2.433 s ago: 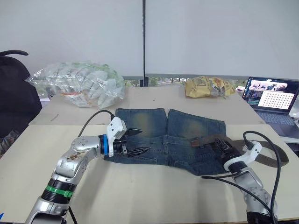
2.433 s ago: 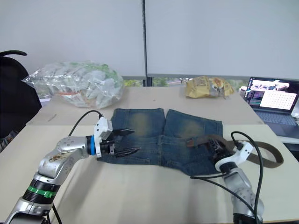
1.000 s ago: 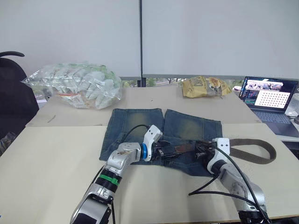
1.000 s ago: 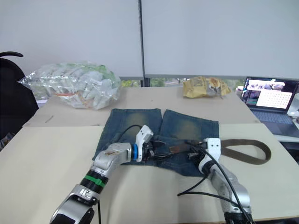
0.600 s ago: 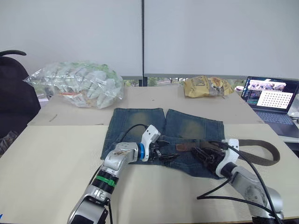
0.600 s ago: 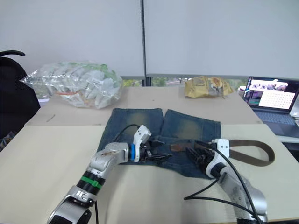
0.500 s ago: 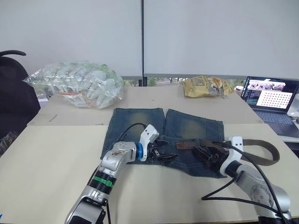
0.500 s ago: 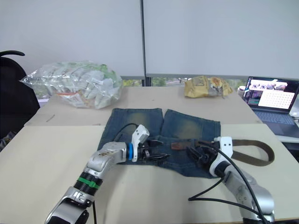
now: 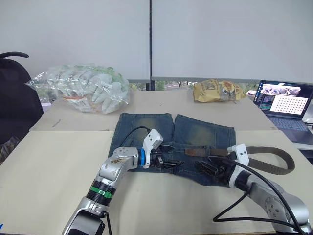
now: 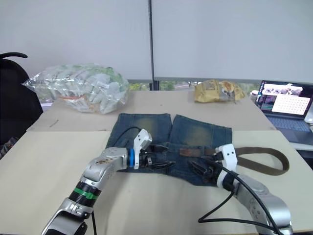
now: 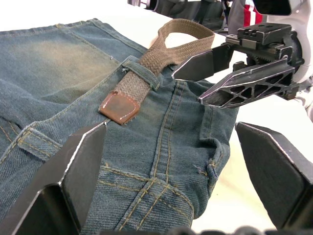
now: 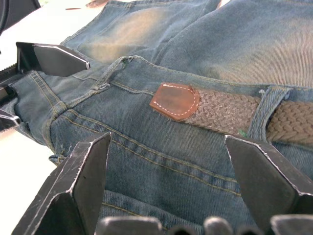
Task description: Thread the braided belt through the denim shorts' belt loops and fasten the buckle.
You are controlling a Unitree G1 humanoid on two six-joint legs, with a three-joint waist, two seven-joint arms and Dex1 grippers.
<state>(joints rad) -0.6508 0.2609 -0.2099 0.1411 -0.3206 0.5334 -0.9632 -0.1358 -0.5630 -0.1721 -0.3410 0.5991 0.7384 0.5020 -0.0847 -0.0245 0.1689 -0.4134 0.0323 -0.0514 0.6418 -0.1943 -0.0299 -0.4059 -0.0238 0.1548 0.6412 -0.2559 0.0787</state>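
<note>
Both pincers, left pincer point(image 9: 168, 162) and right pincer point(image 9: 208, 167), hovered open over the denim shorts point(image 9: 195, 132), braided belt point(image 12: 230, 115) through one loop.

Head pair looks down from afar — wrist views sit close, sharing the waistband point(image 11: 161, 147).

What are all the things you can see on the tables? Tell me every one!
denim shorts: one, blue with yellowish patches, flat mid-table.
braided belt: one, brown, through a belt loop, looping off to the robot's right.
plastic bag: one, clear, full of packets, far left.
snack bag: one, yellow, far table.
laptop: one, screen on, far right.
chair: one, black, left edge.
left gripper: black fingers, open, over the waistband.
right gripper: black fingers, open, by the belt.
</note>
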